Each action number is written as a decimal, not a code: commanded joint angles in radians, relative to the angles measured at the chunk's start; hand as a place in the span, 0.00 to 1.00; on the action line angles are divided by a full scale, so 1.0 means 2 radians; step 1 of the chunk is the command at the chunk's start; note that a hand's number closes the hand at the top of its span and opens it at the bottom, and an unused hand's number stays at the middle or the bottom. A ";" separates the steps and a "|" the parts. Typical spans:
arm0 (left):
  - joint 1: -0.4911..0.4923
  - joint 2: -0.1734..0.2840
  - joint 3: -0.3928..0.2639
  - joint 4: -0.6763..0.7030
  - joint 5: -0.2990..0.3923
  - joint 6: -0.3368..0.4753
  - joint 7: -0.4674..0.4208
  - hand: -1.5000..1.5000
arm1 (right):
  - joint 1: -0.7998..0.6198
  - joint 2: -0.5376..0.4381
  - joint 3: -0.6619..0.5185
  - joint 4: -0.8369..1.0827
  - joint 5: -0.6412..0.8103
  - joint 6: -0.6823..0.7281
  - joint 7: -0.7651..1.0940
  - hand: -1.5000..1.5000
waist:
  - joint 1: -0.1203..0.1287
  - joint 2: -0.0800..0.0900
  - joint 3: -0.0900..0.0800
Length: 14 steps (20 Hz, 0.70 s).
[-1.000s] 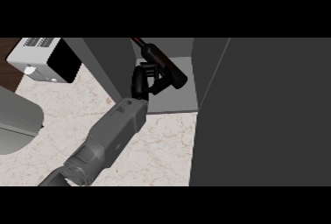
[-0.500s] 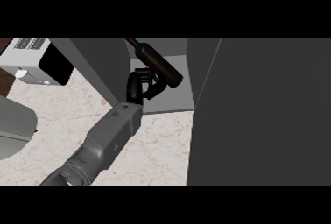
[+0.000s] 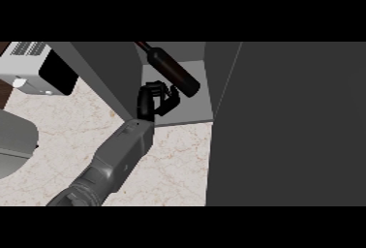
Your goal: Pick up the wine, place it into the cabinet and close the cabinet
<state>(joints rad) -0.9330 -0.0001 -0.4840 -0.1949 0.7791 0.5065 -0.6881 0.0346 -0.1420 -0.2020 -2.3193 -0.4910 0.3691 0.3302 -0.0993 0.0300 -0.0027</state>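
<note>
A dark wine bottle (image 3: 172, 69) lies tilted inside the cabinet, neck toward the upper left and base toward the lower right. The cabinet's light grey shelf floor (image 3: 187, 112) shows below it. My left hand (image 3: 152, 100) sits just under the bottle's lower end at the cabinet's front edge. Its fingers are relaxed and close round nothing. A small gap separates them from the bottle. The grey forearm (image 3: 118, 155) comes in from the lower left. The dark cabinet door (image 3: 286, 126) stands open and fills the right side. My right hand does not show.
The cabinet's dark left wall (image 3: 100, 72) stands beside my hand. A white and black appliance (image 3: 36, 68) sits at the upper left on the marble counter (image 3: 172, 164). A grey rounded object (image 3: 14, 140) lies at the left edge.
My hand has let go of the bottle and drawn back toward the cabinet's front edge. The bottle stays tilted inside. The whole view has shifted, with the appliance sliding left.
</note>
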 commanded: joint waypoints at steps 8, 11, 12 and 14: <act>-0.029 0.000 0.013 0.026 0.008 -0.010 -0.020 1.00 | 0.012 0.004 0.009 -0.005 0.003 0.004 0.002 0.00 | -0.005 0.001 0.000; -0.042 0.000 0.017 0.028 0.013 -0.022 -0.007 1.00 | -0.013 0.008 0.019 -0.006 0.000 -0.013 0.013 0.00 | -0.002 0.002 0.000; -0.068 0.000 0.022 0.036 0.013 -0.012 0.001 1.00 | -0.007 0.004 0.009 0.000 0.000 -0.006 0.006 0.00 | -0.004 0.003 0.000; -0.076 0.000 0.021 0.039 0.011 -0.004 -0.001 1.00 | -0.019 -0.001 -0.004 0.005 -0.011 -0.011 0.006 0.00 | -0.005 0.003 0.000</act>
<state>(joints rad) -1.0346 0.0001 -0.4506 -0.1371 0.8007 0.4873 -0.7011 0.0141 -0.1362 -0.1883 -2.3134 -0.4978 0.3579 0.3407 -0.1095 0.0361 -0.0025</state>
